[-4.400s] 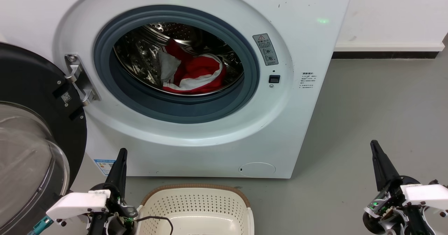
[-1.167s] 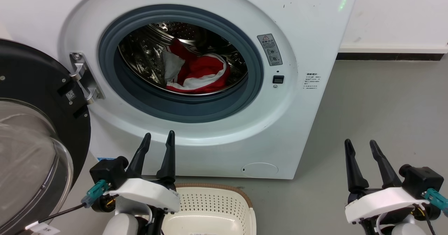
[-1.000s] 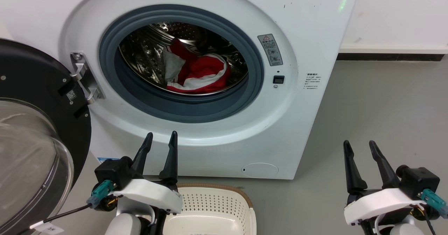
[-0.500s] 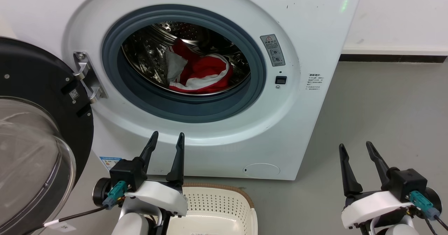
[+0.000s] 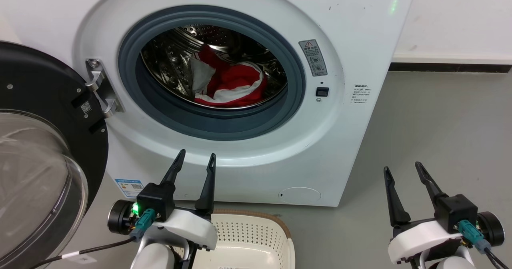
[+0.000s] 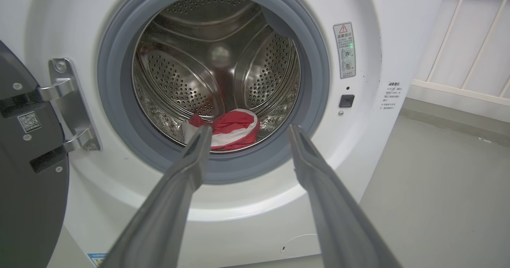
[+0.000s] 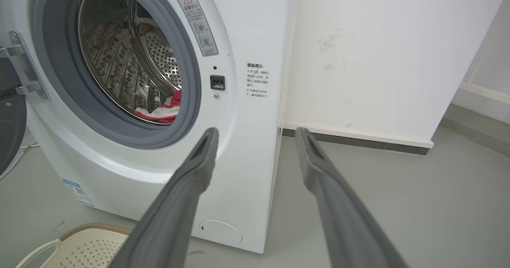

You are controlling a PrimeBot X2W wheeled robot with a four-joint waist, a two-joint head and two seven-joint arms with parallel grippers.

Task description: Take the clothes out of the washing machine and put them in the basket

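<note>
The white washing machine (image 5: pixel 352 41) stands with its round door (image 5: pixel 44 149) swung open to the left. Red clothes (image 5: pixel 234 85) with white bands and a greyish cloth (image 5: pixel 200 75) lie low in the steel drum; they also show in the left wrist view as clothes (image 6: pixel 231 129) and in the right wrist view as clothes (image 7: pixel 163 110). My left gripper (image 5: pixel 197 155) is open and empty, below the drum opening and just above the basket (image 5: pixel 248 231). My right gripper (image 5: pixel 402 167) is open and empty over the floor, right of the machine. A corner of the basket (image 7: pixel 83 246) appears in the right wrist view.
Grey floor (image 5: pixel 440 121) stretches to the right of the machine up to a white wall with a dark skirting (image 5: pixel 448 67). A cable (image 5: pixel 80 253) trails from my left arm near the open door. A pale railing (image 6: pixel 466 40) stands at the right in the left wrist view.
Both grippers turned from edge-on to showing two spread fingers. The left gripper then shifted right above the basket; the right one sank a little. The camera drifted slightly.
</note>
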